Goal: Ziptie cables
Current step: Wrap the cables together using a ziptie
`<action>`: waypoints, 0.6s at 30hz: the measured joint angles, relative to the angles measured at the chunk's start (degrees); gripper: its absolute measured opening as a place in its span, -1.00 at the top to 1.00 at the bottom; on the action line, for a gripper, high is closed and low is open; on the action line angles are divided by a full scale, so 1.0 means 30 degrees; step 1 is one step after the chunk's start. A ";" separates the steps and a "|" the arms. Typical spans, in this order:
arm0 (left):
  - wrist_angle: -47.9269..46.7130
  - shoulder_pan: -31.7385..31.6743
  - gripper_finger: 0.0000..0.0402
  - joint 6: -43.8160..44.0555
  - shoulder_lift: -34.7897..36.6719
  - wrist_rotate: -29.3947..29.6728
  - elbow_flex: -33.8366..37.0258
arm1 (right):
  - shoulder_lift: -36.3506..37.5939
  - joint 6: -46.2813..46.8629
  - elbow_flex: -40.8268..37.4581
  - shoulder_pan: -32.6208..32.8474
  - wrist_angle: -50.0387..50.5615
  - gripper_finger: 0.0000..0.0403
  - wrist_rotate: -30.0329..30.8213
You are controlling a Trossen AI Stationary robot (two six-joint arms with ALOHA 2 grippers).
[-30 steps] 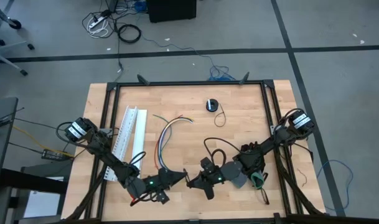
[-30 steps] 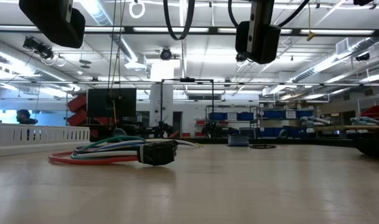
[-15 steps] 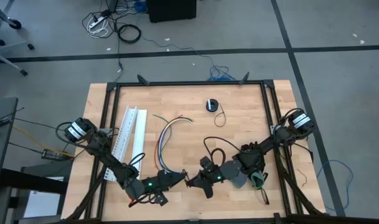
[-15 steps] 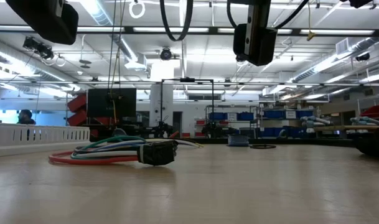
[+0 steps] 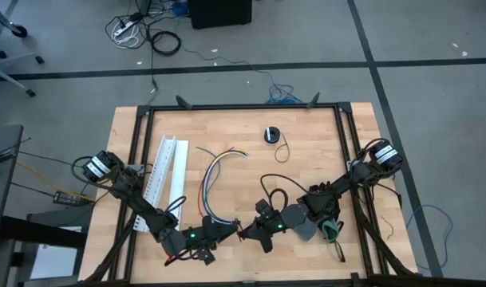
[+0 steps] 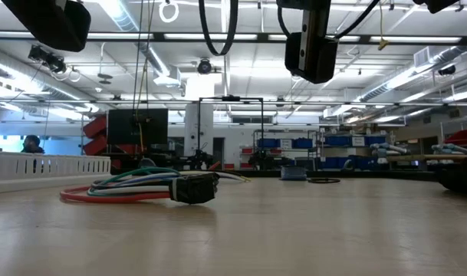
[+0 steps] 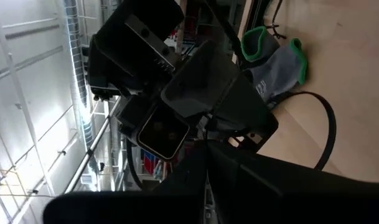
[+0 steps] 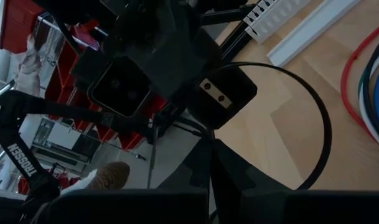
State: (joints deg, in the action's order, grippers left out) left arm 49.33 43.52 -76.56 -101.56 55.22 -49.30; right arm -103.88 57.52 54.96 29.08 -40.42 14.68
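The two arms meet tip to tip at the near edge of the table (image 5: 322, 131), lifted above it. The left gripper (image 5: 233, 231) and right gripper (image 5: 247, 232) are both clenched, apparently on a thin ziptie between them, so threading or passing it seems the step in hand; next it must go around the cables (image 5: 213, 179), which lie just beyond the grippers. The low view shows that the cables (image 6: 129, 186) lie flat on the wood.

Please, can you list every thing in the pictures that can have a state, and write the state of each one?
cables: loose on the table, curved, not tied
white channel: lying flat beside the cables
small black round thing: resting at the far side of the table
glove: lying near the right arm
left gripper: shut, tip to tip with the right gripper
right gripper: shut
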 joint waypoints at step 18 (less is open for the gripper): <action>-0.0942 -0.0113 1.00 0.5020 -0.0007 -0.0179 0.0000 | 0.0000 -0.1345 0.0000 0.0044 -0.0278 0.68 -0.0831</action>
State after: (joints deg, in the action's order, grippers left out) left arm 46.50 43.18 -61.50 -101.58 54.68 -49.30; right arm -103.88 53.48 54.96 29.21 -41.26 12.19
